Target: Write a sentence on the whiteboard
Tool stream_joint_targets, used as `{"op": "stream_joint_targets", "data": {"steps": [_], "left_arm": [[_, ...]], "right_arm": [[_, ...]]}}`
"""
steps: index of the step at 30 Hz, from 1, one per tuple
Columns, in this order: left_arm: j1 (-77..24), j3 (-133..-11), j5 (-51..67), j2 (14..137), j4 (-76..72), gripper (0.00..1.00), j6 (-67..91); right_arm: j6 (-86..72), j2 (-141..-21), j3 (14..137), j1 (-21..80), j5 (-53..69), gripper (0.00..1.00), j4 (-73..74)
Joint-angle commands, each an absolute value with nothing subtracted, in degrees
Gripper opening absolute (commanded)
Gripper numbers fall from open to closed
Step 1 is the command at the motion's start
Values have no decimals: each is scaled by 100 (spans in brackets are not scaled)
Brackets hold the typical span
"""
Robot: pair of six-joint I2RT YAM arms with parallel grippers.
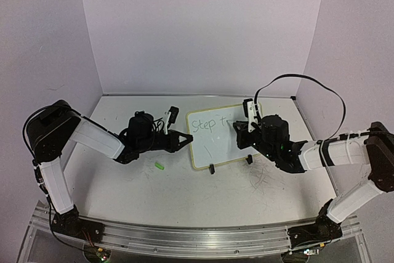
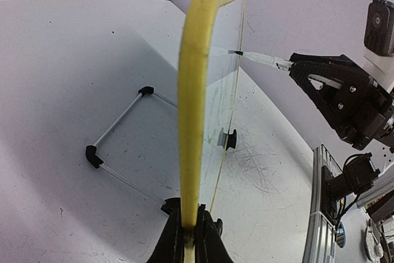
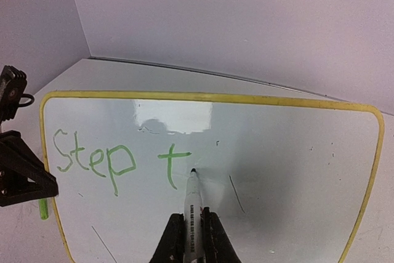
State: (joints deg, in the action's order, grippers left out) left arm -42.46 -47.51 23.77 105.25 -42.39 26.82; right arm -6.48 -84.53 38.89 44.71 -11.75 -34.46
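The whiteboard [image 1: 223, 146] stands tilted on its wire stand at mid-table, with a yellow rim [image 2: 196, 90]. My left gripper [image 1: 186, 138] is shut on its left rim, which sits edge-on between the pads [image 2: 189, 229]. Green handwriting reads "Step t" [image 3: 92, 158], the sentence as it stands, along the board's upper left [image 1: 206, 123]. My right gripper [image 3: 192, 229] is shut on a white marker [image 3: 193, 198]. The marker's tip touches the board [image 3: 289, 170] just right of the "t". In the left wrist view the marker [image 2: 265, 60] meets the board's face from the right.
A small green cap [image 1: 160, 165] lies on the table left of the board. The stand's black feet [image 1: 212, 169] rest in front, and its wire legs [image 2: 117, 146] spread behind. Grey scuffs [image 1: 265, 180] mark the tabletop. Walls enclose three sides, and an aluminium rail [image 1: 184, 232] runs along the near edge.
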Motion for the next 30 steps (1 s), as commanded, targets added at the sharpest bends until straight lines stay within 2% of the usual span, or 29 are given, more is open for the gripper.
{"op": "stream_joint_targets", "data": {"steps": [1, 21, 30], "left_arm": [[-4230, -4843, 2116, 10311, -4155, 0, 2584], [-4227, -4854, 2117, 10354, -4149, 0, 2566], [-4228, -4855, 2127, 10354, -4142, 0, 2575]], "right_arm": [[-651, -8509, 4094, 4456, -1328, 0, -3665], [-887, -8346, 3746, 4456, -1241, 0, -3324], [-878, -8253, 3761, 4456, -1606, 0, -3308]]}}
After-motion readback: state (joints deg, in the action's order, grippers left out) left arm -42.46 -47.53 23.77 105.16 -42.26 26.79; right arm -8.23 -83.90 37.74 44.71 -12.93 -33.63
